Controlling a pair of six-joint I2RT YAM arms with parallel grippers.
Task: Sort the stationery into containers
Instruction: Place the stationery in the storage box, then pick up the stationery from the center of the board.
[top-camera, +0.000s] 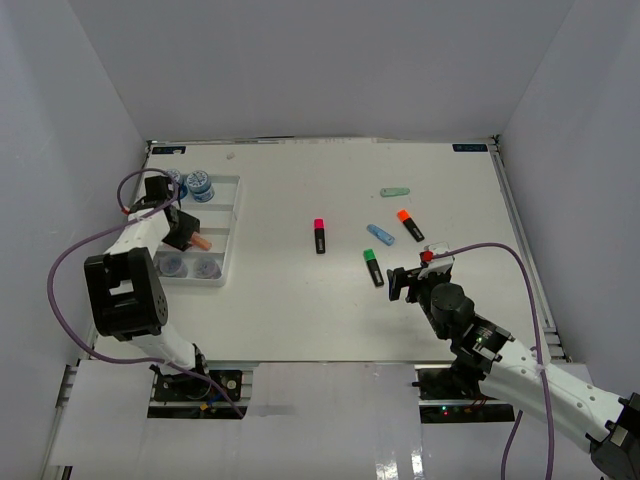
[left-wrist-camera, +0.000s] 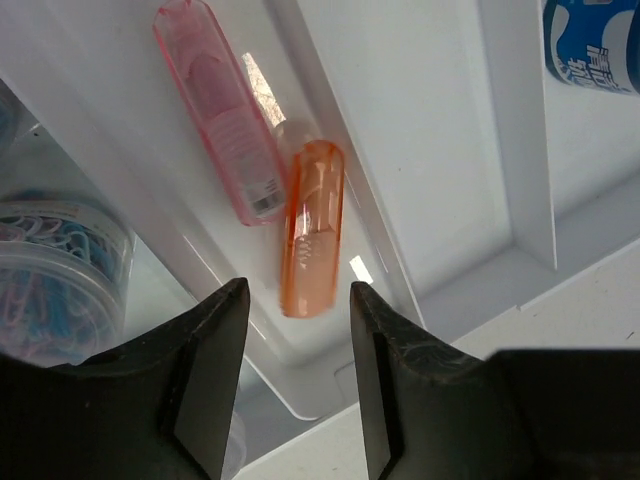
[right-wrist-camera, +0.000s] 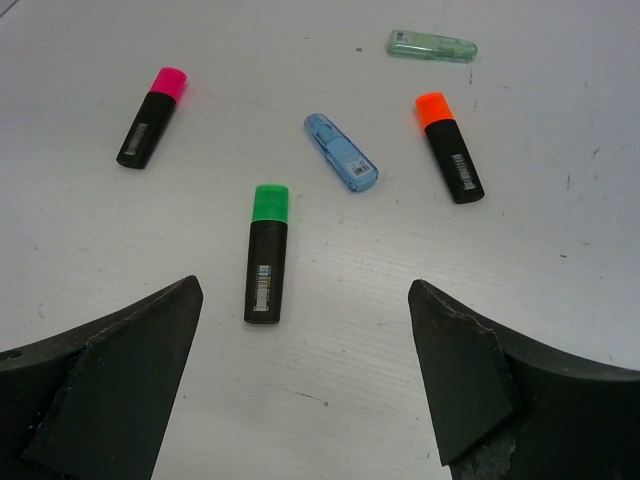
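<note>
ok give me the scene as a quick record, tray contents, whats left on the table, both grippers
tray: white tray, divided, left side of the table
in tray: orange marker and pink marker in one compartment; round jars at both ends
on table: pink-capped highlighter, orange-capped highlighter, green-capped highlighter, blue marker, green marker
left gripper: open, over the orange marker
right gripper: open, empty, near the green-capped highlighter

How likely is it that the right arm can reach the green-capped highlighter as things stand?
Probably yes. The open right gripper hangs just short of the green-capped highlighter, which lies flat with bare table around it; the blue marker lies apart, beyond it.
</note>
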